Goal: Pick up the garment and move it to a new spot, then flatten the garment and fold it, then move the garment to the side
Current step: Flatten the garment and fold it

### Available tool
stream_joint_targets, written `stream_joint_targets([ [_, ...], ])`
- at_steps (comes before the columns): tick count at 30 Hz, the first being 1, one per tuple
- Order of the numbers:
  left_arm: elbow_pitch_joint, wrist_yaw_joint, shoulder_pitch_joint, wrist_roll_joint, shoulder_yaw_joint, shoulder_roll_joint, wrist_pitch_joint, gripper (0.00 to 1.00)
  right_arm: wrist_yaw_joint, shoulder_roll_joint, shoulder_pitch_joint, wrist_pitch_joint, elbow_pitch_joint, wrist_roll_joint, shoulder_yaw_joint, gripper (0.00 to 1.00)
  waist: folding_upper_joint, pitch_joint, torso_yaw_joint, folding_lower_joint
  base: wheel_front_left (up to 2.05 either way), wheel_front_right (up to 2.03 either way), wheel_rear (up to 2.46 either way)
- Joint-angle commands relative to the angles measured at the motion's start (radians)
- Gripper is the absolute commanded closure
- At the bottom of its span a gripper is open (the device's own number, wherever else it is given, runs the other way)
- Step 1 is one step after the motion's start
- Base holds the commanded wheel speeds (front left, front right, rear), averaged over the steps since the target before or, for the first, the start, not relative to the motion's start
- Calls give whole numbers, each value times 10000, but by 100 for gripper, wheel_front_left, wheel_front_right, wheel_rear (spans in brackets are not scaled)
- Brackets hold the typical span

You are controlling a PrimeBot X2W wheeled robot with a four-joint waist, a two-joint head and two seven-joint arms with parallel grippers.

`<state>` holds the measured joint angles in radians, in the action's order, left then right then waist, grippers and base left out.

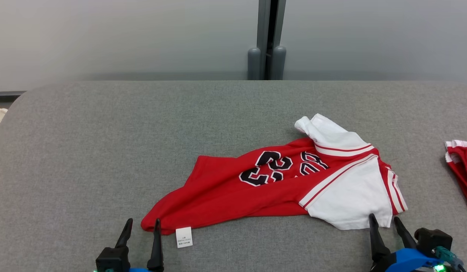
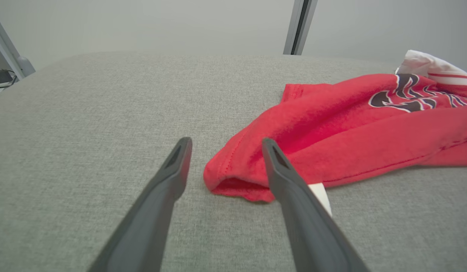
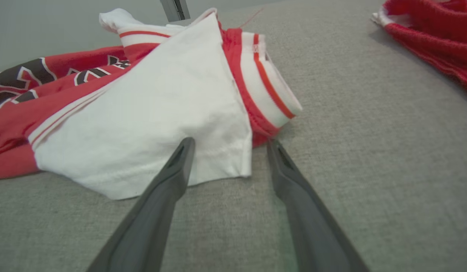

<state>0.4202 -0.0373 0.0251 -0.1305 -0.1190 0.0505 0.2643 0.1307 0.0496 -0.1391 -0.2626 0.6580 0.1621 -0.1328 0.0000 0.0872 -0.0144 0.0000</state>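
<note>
The grey table (image 1: pixel 86 151) is carrying the red-and-white garment (image 1: pixel 225 192), which is lying crumpled toward the robot's side. The left gripper (image 1: pixel 143 220) is bracketing its red hem corner and the right gripper (image 1: pixel 383 217) its white corner. Both have jaws apart and are holding nothing, apparently positioning to seize both ends. A white label (image 1: pixel 184 237) is trailing beside the hem.

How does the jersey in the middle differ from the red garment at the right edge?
The jersey lies loosely spread; the red garment is bunched and cut off by the frame. The jersey shows black numbers; the red garment shows no print. Both are red with white trim.
</note>
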Motion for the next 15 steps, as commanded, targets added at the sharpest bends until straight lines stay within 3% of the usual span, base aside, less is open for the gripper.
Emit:
stream_joint_targets([
  [1, 2, -54, -244, 63, -48, -2, -1, 0, 0, 27, -179, -28, 216, 93, -77, 0, 0, 156, 104, 0, 0, 0, 0],
  [9, 38, -62, -461, 36, -96, -1, -2, 0, 0, 20, -349, -10, 609, 263, 84, 0, 0, 333, 138, 0, 0, 0, 0],
  [11, 40, -78, -475, 33, -115, -2, -2, 0, 0, 17, -317, -8, 613, 293, 146, 16, 0, 326, 123, 0, 0, 0, 0],
  [12, 40, -78, -475, 33, -115, -2, -2, 0, 0, 17, -317, -8, 613, 293, 146, 16, 0, 326, 123, 0, 0, 0, 0],
  [13, 48, -88, -472, 39, -117, -2, -2, 0, 0, 16, -295, -8, 612, 300, 172, 23, 0, 317, 113, 0, 0, 0, 0],
  [15, 64, -109, -464, 54, -127, -2, -2, 0, 0, 16, -194, -8, 582, 339, 225, 23, 0, 290, 98, 0, 0, 0, 0],
])
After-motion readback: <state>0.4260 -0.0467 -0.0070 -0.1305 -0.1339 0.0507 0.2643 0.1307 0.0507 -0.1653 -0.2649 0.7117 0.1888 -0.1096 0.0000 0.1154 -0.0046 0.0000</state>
